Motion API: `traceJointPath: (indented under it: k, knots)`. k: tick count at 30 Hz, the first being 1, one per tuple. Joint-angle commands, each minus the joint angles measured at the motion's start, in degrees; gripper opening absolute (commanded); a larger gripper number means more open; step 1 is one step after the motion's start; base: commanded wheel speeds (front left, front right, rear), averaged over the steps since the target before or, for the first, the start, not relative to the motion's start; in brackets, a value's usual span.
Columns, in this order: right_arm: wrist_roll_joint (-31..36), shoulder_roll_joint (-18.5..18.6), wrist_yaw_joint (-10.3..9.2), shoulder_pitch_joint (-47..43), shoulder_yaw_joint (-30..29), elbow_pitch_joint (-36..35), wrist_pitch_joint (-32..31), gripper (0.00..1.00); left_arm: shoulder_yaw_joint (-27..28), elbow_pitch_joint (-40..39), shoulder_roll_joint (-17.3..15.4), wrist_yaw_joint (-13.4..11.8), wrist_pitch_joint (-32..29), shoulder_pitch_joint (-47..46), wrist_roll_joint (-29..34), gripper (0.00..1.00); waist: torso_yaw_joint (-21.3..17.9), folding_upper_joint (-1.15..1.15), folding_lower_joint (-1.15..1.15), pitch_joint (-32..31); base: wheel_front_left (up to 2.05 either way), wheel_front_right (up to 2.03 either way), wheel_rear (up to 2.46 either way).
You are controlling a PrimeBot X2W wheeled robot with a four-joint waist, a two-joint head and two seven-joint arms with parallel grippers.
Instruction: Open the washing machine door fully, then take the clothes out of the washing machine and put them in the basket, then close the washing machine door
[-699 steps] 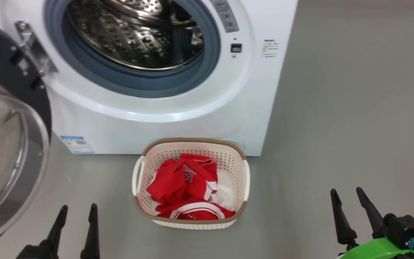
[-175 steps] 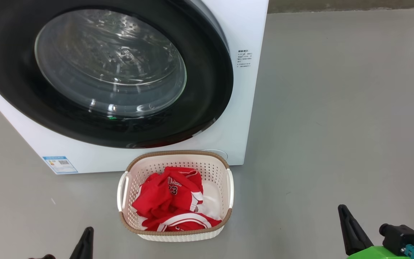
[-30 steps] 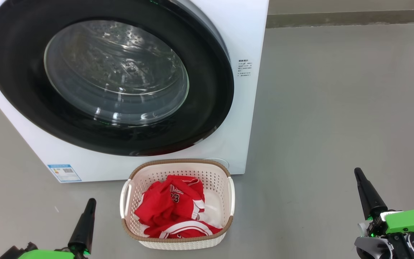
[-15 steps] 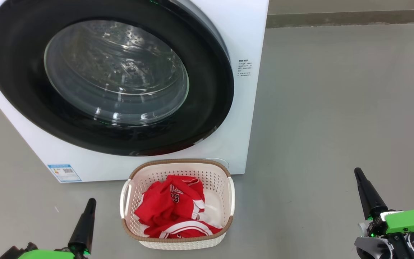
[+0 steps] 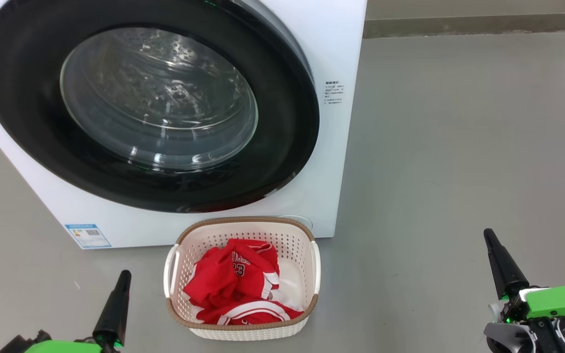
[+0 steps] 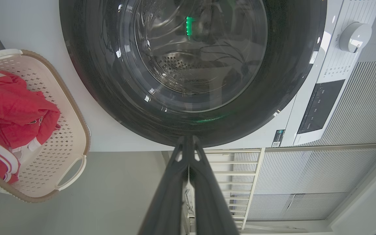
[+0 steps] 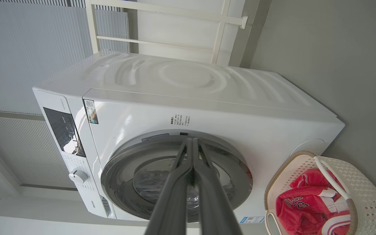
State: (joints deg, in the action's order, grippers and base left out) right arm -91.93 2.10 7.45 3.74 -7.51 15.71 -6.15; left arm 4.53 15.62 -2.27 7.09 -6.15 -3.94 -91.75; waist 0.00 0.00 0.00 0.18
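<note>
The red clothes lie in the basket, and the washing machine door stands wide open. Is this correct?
No. The washing machine door is only slightly ajar, as the head view shows. The clothes do lie in the basket.

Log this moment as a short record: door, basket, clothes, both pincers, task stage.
door: large round black-rimmed glass door, slightly ajar on the white front-loading washing machine
basket: cream perforated plastic basket with brown rim, on the grey floor before the machine
clothes: bright red garments with white trim, heaped inside the basket
left arm: left pincer shut, holding nothing
right arm: right pincer shut, holding nothing
task stage: clothes in the basket, door not yet fully closed
</note>
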Motion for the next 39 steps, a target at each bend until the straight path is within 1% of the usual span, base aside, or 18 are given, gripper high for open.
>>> traceJointPath:
  k: [1,39]
  knots:
    - [-0.22,0.80,0.03,2.44,0.97,-1.68,-0.36,0.00,2.00,-1.59,-0.61,0.40,-0.35,-2.25,-0.40,0.00,0.00,0.00,0.00,0.00,0.00,0.00,0.00]
    - [-0.20,0.79,0.03,2.44,0.95,-1.68,-0.37,0.00,1.99,-1.59,-0.61,0.40,-0.34,-2.24,-0.41,0.00,0.00,0.00,0.00,0.00,0.00,0.00,0.00]
